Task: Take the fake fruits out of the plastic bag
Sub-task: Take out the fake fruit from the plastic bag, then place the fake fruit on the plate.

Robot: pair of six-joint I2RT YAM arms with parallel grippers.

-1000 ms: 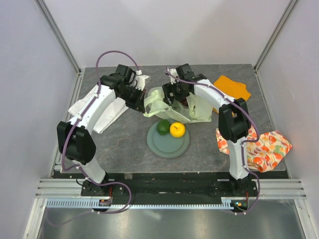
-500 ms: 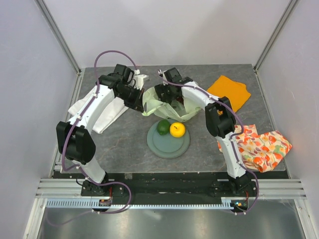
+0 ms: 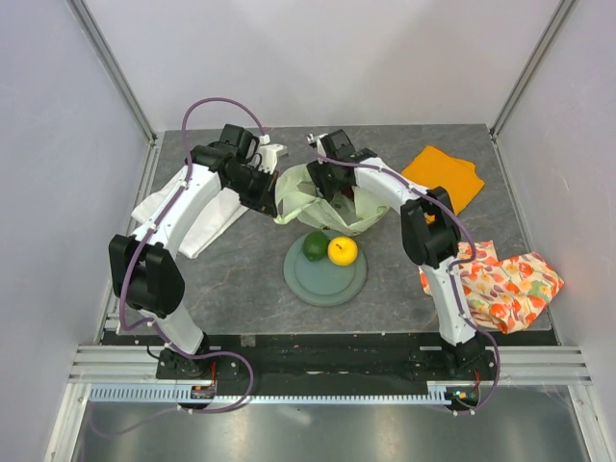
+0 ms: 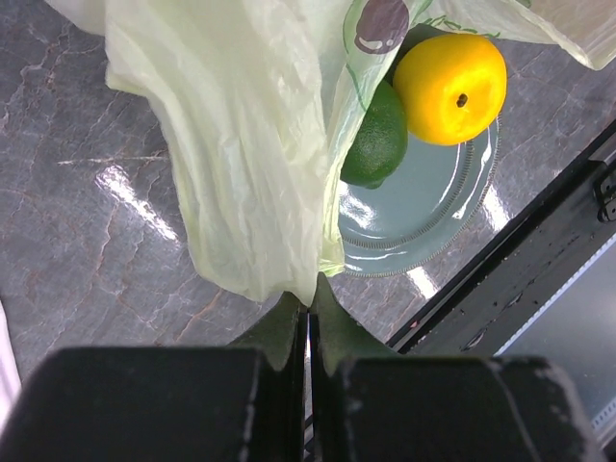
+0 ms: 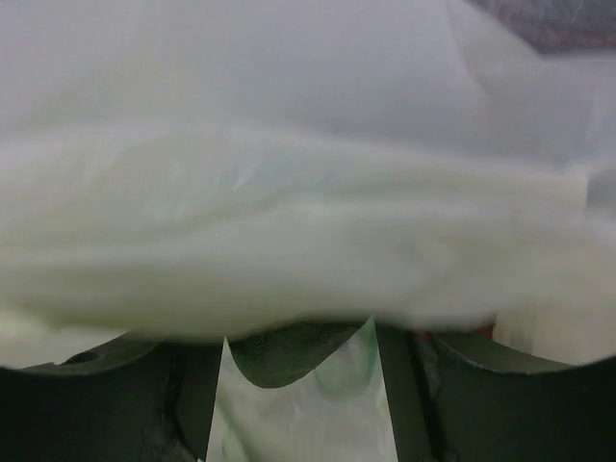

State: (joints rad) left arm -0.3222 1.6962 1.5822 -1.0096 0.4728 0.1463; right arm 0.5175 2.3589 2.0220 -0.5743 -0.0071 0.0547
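— How do the arms sit over the desk (image 3: 241, 279)?

— Both arch up from the near edge. The left arm (image 3: 173, 217) bends high by the left edge, then reaches right. The right arm (image 3: 423, 226) folds at its elbow and stretches left.

— And the plastic bag (image 3: 371, 219)?

— Slumped between them (thin, pale yellow-green), just beyond the plate (image 3: 327, 281).

— The grips?

— The left end effector (image 4: 308, 306) is pressed together, pinching the bag's left edge. The right end effector (image 3: 327, 181) is sunk in the bag's mouth, fingers spread, film draped across.

— Fruits?

— A green fruit (image 3: 315, 244) and a yellow citrus (image 3: 343, 251) sit side by side on the plate.
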